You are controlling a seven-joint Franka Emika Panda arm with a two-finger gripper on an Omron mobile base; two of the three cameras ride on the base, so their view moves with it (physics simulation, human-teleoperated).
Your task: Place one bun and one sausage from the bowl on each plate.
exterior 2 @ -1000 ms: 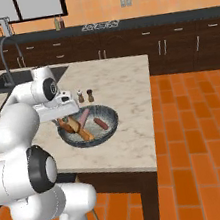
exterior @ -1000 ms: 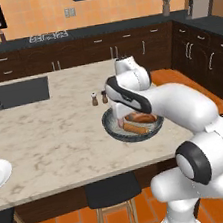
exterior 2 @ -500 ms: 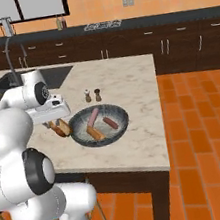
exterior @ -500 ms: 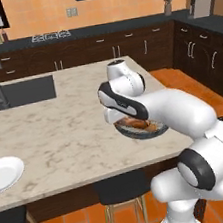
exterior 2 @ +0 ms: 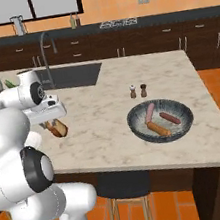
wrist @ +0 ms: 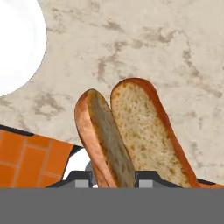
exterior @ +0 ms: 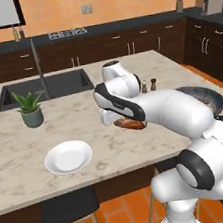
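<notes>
One split golden-brown bun (wrist: 131, 131) sits clamped in our two-finger gripper (exterior 2: 56, 127), held above the marble counter (exterior: 17, 143) near the glossy white plate (exterior: 68, 157). Well apart, the dark grey-blue bowl (exterior 2: 185, 122) holds another bun (exterior 2: 159, 128) and two sausages (pink (exterior 2: 149, 111), red-brown (exterior 2: 169, 117)), salt and pepper shakers (exterior 2: 138, 91) just beyond it.

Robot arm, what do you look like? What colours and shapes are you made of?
The arm is glossy white and chunky, built from fat rounded tube pieces. Where the pieces join there are dark grey rings and round dark caps, like big buttons. The gripper at its end is a boxy white block. No cables or writing can be made out.
</notes>
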